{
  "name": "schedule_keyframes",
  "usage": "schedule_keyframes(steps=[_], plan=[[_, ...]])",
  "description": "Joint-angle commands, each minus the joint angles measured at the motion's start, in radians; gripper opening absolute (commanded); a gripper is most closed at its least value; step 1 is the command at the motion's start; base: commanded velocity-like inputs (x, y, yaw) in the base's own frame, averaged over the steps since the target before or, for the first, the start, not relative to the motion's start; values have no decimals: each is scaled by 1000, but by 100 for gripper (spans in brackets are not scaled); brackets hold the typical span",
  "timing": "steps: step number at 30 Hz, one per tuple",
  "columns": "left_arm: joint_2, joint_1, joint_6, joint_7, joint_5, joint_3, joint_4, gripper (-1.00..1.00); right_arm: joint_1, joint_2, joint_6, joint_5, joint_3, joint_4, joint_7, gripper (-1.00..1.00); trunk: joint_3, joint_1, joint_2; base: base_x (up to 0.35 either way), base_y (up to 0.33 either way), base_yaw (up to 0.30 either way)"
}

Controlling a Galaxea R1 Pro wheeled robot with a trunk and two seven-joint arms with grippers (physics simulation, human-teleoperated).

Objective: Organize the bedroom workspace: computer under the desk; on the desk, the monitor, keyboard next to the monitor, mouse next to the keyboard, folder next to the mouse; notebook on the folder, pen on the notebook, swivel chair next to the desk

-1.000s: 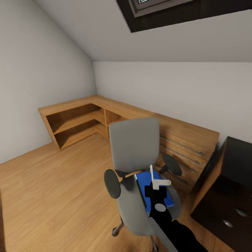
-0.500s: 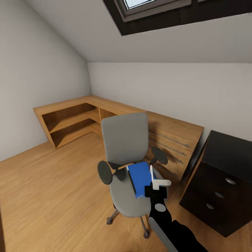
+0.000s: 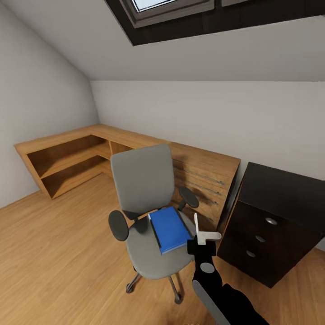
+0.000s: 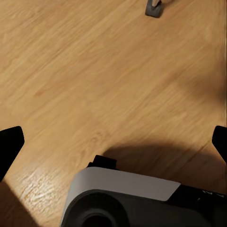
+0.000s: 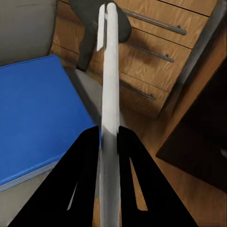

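On the swivel chair lies the unlabelled folder; right claw grips the pen.

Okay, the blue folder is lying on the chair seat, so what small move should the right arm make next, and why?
Probably keep the right gripper shut on the pen and carry it toward the desk. The folder lies flat on the swivel chair seat, untouched, and the gripper sits just beside it with its fingers closed on the white pen, so they need to stay shut on the way.
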Motion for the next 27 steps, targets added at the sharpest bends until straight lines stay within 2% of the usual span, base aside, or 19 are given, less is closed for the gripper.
schedule_keyframes(steps=[1, 7, 17, 19, 23, 27], plan=[[-1, 1, -1, -2, 4, 3, -1, 100, -1, -2, 5, -5, 3, -2, -5, -100, -1, 0, 0, 0, 0, -253], [-14, 1, 1, 3, 5, 3, 7, 100, -1, -5, 7, -4, 2, -5, -5, -100, -1, 0, 0, 0, 0, -254], [-13, 1, -8, 3, 5, 1, 4, 100, -1, -6, 7, -4, 1, -9, -6, -100, -1, 0, 0, 0, 0, -255], [-13, 1, -7, 3, 5, 3, 4, 100, -1, -10, 8, -4, 2, -19, -7, -100, -1, 0, 0, 0, 0, -257], [-11, 1, -3, 7, 7, 8, 5, 100, -1, -42, 12, -7, 4, -62, -15, -100, -1, 0, 0, 0, 0, -257], [-2, 1, -3, 2, 9, 11, 8, 100, -1, -51, 14, -7, 3, -79, -24, -100, -1, 0, 0, 0, 0, -257]])
